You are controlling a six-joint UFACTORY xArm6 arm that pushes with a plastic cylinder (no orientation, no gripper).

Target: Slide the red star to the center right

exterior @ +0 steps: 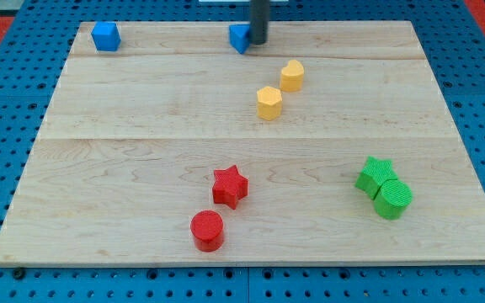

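Note:
The red star (230, 186) lies on the wooden board, below the middle, slightly toward the view's left. A red cylinder (207, 230) sits just below and left of it. My tip (259, 42) is at the view's top centre, touching the right side of a blue block (240, 37). The tip is far above the red star.
Another blue block (106, 36) sits at the top left corner. Two yellow blocks (291, 75) (269, 103) lie above centre. A green star (375, 176) and a green cylinder (392, 199) sit together at the lower right. The board's edge (251, 263) runs along the view's bottom.

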